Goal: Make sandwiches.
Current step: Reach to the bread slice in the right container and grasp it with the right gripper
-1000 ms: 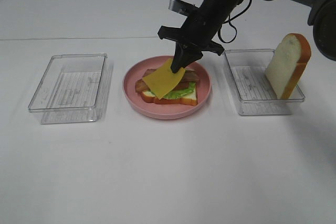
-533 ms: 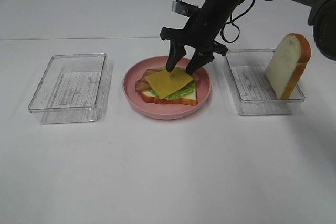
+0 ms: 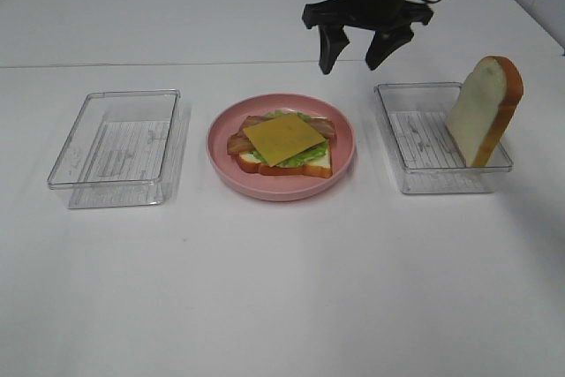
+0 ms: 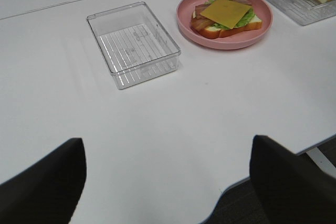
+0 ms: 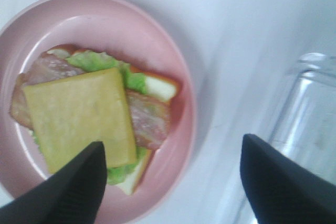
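The open sandwich lies on the pink plate: bread, green lettuce, bacon strips and a yellow cheese slice on top. It also shows in the left wrist view and the right wrist view. A second bread slice stands on edge in the right clear tray. My right gripper is open and empty, raised above and behind the plate's right side. My left gripper is open and empty, high over the table's near edge, far from the plate.
An empty clear plastic tray sits left of the plate; it shows in the left wrist view too. The white table's front edge runs under the left gripper.
My right gripper let go of the cheese slice, which now lies flat on the bacon. The gripper then rose and moved back toward the right, open.
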Controlling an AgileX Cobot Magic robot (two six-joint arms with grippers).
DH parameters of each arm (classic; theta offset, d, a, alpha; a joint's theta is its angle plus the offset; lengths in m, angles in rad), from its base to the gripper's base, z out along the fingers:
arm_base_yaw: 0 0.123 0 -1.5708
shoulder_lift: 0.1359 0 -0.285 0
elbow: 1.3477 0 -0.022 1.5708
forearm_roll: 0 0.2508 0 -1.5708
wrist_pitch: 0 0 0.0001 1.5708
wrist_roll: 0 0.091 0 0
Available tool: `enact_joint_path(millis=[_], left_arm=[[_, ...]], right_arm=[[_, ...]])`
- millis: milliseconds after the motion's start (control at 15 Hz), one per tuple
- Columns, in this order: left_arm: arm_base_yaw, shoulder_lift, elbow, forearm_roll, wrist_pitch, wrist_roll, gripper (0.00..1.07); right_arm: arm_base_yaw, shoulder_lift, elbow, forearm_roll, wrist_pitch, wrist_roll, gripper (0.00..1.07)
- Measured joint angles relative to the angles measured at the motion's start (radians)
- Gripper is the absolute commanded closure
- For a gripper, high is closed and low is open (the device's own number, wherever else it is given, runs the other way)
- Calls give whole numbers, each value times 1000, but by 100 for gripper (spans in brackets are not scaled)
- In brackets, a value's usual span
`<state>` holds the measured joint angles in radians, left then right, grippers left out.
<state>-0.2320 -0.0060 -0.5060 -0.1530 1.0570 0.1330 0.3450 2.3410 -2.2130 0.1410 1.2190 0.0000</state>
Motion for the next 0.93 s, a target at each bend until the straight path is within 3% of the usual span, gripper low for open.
enact_joint_path(millis=[133,400,733,933], left_arm=[[0,0,0,0,0,0,26],[0,0,0,0,0,0,26],[0,0,0,0,0,0,26],[0,0,0,0,0,0,26]], right_arm=[[-1,-57,0,-106,1,21,39],[-21,-130,0,-191,2,21,39],[-197,-159,1,-60,2,44,39],[-301,-167,58,-15,1,44,39]])
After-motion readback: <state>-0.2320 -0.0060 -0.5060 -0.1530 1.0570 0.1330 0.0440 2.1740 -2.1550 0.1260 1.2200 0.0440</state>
